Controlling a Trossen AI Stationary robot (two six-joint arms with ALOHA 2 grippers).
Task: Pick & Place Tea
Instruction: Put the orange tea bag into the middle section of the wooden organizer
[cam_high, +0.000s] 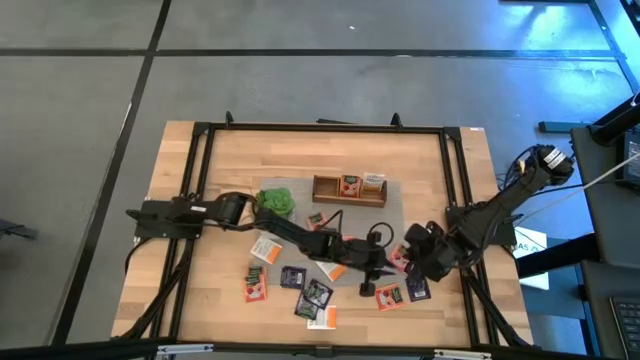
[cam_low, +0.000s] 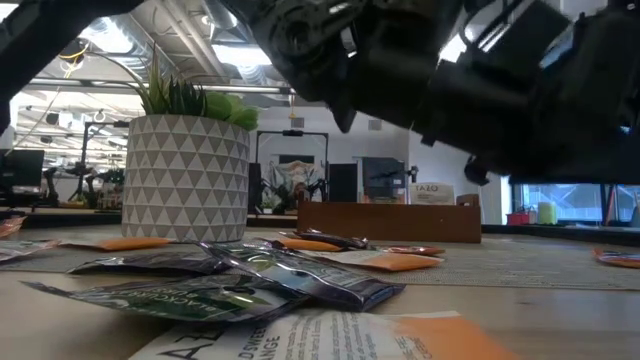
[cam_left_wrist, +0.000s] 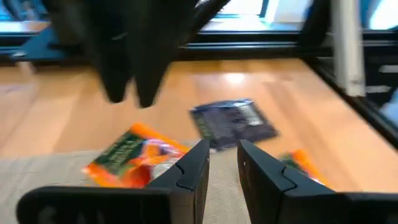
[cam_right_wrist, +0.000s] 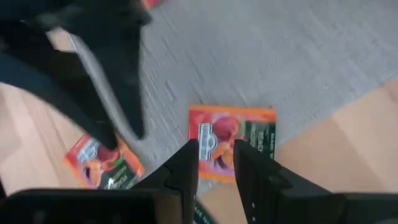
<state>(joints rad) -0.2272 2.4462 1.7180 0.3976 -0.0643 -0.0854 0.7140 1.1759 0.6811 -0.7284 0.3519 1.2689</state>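
High view: left gripper (cam_high: 372, 262) and right gripper (cam_high: 405, 258) poised over tea sachets (cam_high: 300, 285) near table's (cam_high: 230, 145) front edge. Fingers narrowly spread, nothing pinched. Pick step judged pending; descent required.

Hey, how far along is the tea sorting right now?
Early. The wooden box holds about two sachets. Neither claw visibly holds one: the left claw and right claw hover low over orange sachets. Many sachets are scattered on the table.
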